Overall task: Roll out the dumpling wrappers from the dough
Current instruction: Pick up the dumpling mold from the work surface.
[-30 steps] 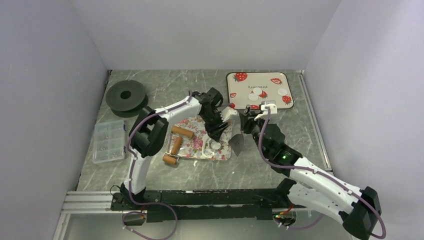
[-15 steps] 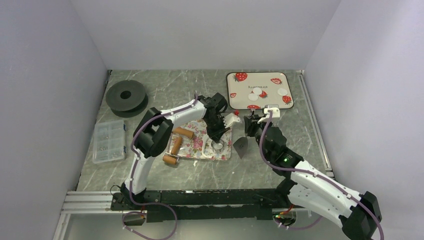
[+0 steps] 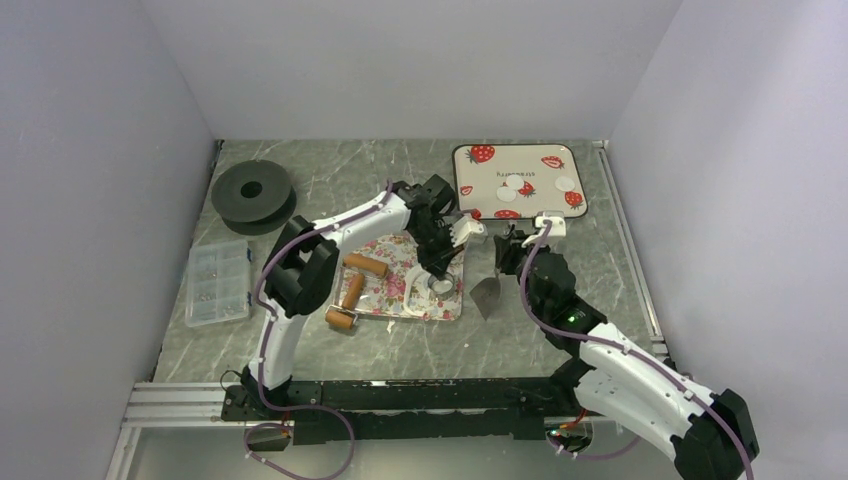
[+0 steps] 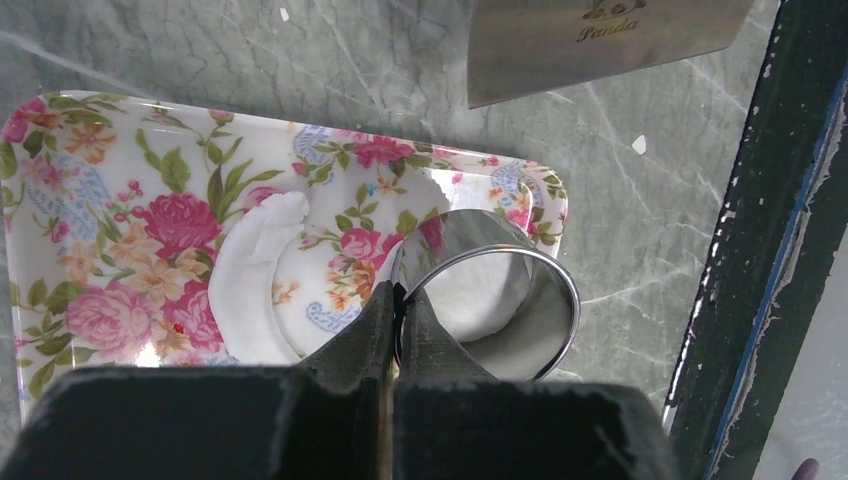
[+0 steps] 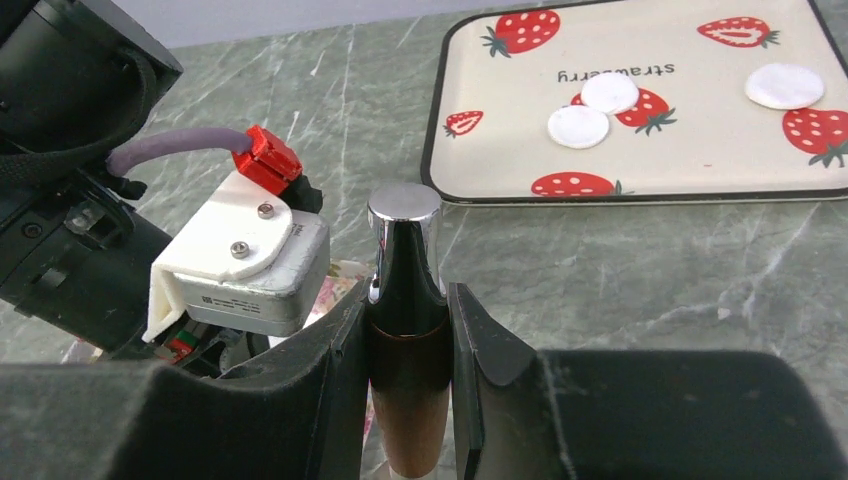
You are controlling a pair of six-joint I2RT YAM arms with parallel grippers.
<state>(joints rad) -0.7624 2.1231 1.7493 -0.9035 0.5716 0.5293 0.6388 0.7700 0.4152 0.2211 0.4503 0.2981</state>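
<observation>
Three dumpling wrappers (image 5: 610,92) lie as white discs on the strawberry tray (image 5: 700,140), also seen from above (image 3: 515,184). A curved strip of white dough and a separate piece of dough lie on the floral tray (image 4: 120,160). My left gripper (image 4: 400,300) is shut on the wall of the metal ring cutter (image 4: 545,300), which stands on the dough at the tray's right end (image 3: 441,285). My right gripper (image 5: 405,320) is shut on the wooden handle of a scraper (image 5: 405,260). Its steel blade (image 3: 487,292) hangs just right of the floral tray.
Wooden rolling pins (image 3: 350,292) lie on the left part of the floral tray (image 3: 395,300). A black spool (image 3: 252,190) and a clear parts box (image 3: 218,282) sit at the left. A metal rail (image 3: 400,395) runs along the near edge.
My left gripper has closed onto the ring cutter's wall and shifted slightly right. The right arm has carried the scraper a little to the right, away from the floral tray.
</observation>
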